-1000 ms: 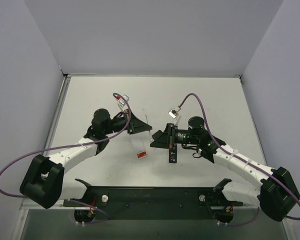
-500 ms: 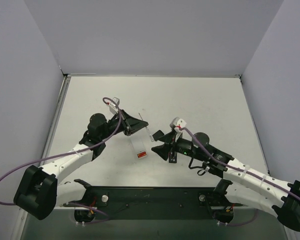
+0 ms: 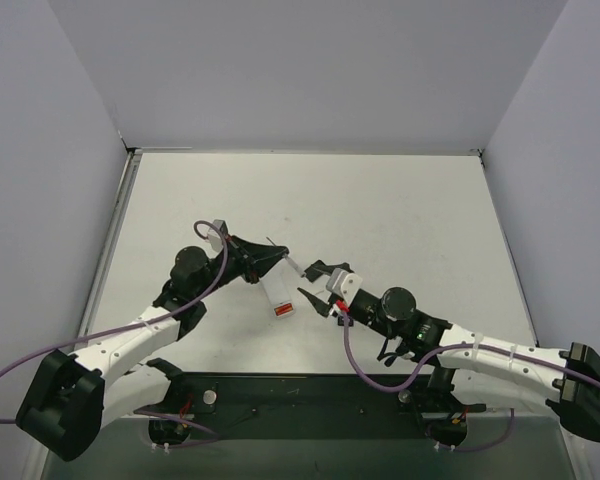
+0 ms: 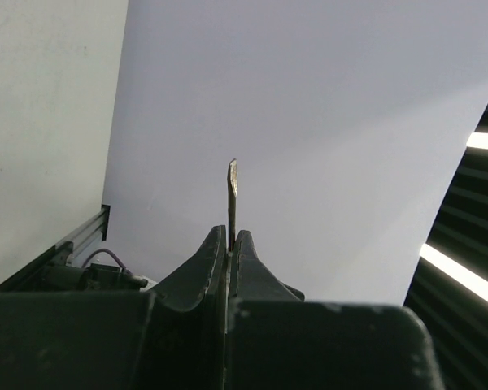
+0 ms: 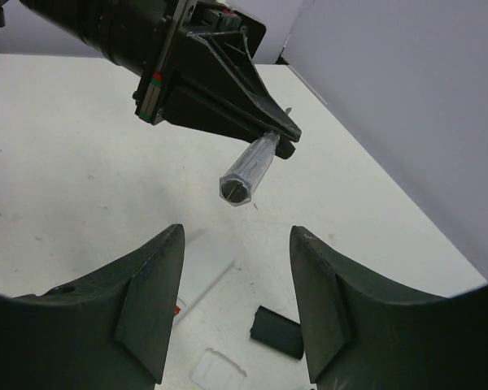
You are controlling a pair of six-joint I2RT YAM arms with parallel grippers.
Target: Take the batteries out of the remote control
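Note:
My left gripper (image 3: 277, 257) is shut on a thin silver screwdriver blade (image 4: 232, 195). The tool's clear handle (image 5: 248, 175) sticks out toward my right gripper (image 3: 313, 283). The right gripper is open and empty, well above the table, its fingers (image 5: 146, 292) wide apart. The remote control is almost wholly hidden under my right wrist; only a dark sliver (image 3: 343, 321) shows. A small reddish-orange piece (image 3: 285, 312), perhaps batteries, lies at the near end of a whitish flat strip (image 3: 278, 292). A short black block (image 5: 276, 331) lies between my right fingers.
A small clear flat piece (image 5: 218, 375) lies on the table near the black block. The black rail (image 3: 300, 390) with the arm bases runs along the near edge. Grey walls enclose the white table (image 3: 400, 200) on three sides.
Both arms have turned their grippers. The right gripper turned nearly in place over the remote. The left gripper kept the screwdriver and moved slightly left.

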